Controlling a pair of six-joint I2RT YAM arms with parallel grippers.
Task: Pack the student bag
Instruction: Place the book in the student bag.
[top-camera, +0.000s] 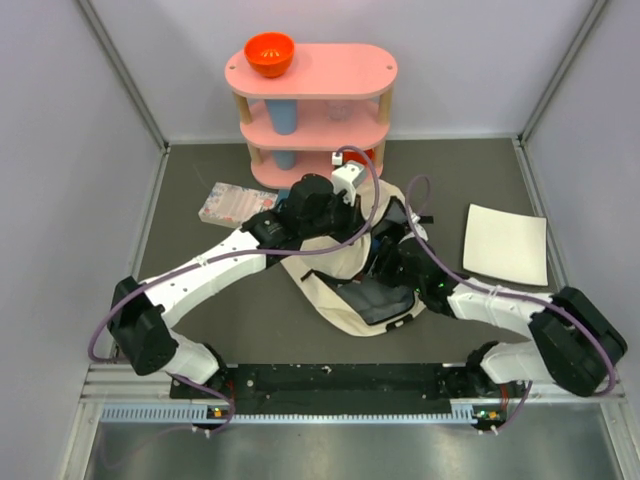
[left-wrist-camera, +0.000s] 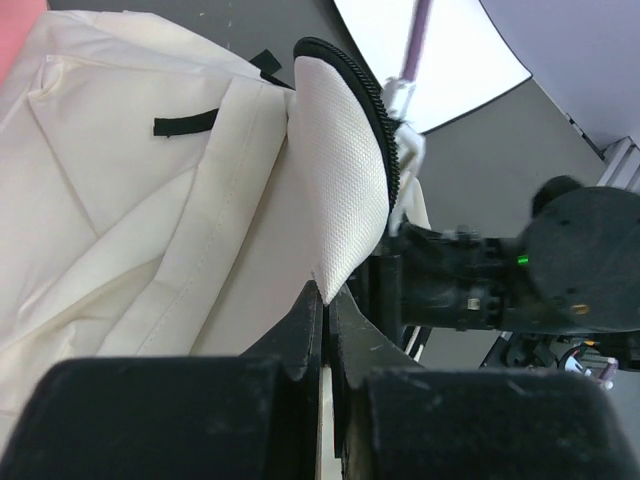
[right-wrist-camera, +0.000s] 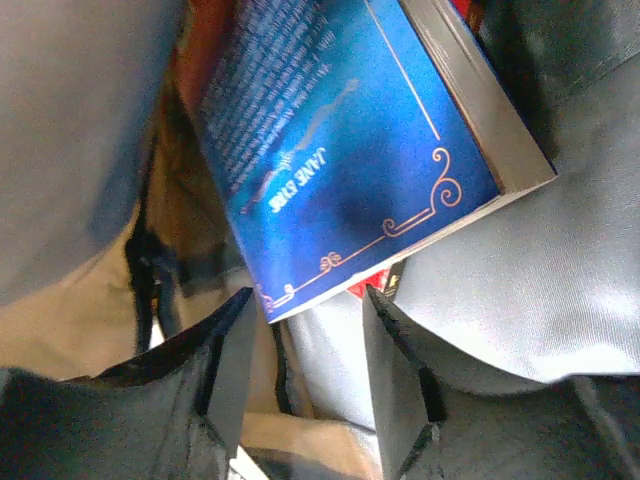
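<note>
1. Black L gripper (left-wrist-camera: 325, 300) was clamped on the cream flap edge of the student bag (left-wrist-camera: 150, 220), jaws pressed together.
2. R gripper (right-wrist-camera: 305, 310) sat inside the bag, jaws apart, blue book (right-wrist-camera: 340, 150) corner btwn the tips.
3. Bag lay mid grey table (top-camera: 250, 320), just near of pink shelf (top-camera: 310, 110); white sheet (top-camera: 505, 243) to the right.

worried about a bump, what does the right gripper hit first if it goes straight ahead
Probably the blue book: its lower edge lies just ahead of the open right gripper, inside the student bag. Depth is unclear.
</note>
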